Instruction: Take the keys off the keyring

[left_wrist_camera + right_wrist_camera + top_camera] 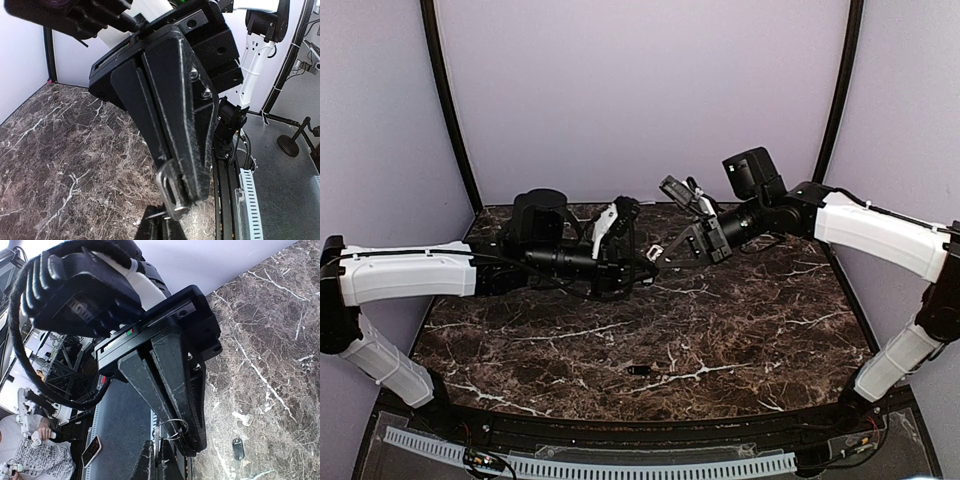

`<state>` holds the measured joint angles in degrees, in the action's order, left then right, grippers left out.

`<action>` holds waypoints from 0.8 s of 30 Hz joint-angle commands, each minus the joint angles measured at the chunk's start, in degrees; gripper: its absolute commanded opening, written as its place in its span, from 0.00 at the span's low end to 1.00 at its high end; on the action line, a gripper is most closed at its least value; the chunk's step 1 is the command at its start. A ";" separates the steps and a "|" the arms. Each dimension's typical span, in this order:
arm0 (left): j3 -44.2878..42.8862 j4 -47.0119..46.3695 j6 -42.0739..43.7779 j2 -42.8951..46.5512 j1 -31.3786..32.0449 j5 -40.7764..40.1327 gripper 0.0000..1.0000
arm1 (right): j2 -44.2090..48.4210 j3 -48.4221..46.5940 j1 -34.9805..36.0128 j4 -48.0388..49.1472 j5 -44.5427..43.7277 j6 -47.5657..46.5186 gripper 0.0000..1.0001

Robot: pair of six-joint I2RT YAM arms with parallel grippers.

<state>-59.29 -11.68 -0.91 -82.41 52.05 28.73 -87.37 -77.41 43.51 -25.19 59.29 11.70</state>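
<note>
Both arms meet in mid-air over the dark marble table (750, 330). My right gripper is shut on the slotted silvery head of a key (169, 189). A thin wire of the keyring (159, 214) runs from that key down to the left gripper's fingers (150, 227). In the right wrist view my left gripper is shut on the wire keyring (176, 425), with the right gripper's fingers (147, 462) just below it. A silver key (243, 418) and a small dark oblong piece (237, 448) (640, 370) lie loose on the table.
A white ribbed cable strip (590, 465) runs along the near edge below the table. Black frame poles (448, 110) and purple walls close in the back and sides. A phone (91, 451) lies off the table.
</note>
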 commanded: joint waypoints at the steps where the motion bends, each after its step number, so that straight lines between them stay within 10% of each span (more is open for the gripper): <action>1: 3.08 1.20 -0.65 -0.03 -1.74 -3.04 0.00 | 4.82 1.25 2.44 9.67 4.44 4.38 0.00; 24: 4.79 -0.52 -4.47 -0.99 -0.90 -3.14 0.00 | 9.41 10.51 -1.93 28.05 9.71 16.35 0.00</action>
<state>-56.21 -17.67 -3.44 -82.06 52.31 28.51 -83.18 -66.61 41.80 -6.70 61.12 26.92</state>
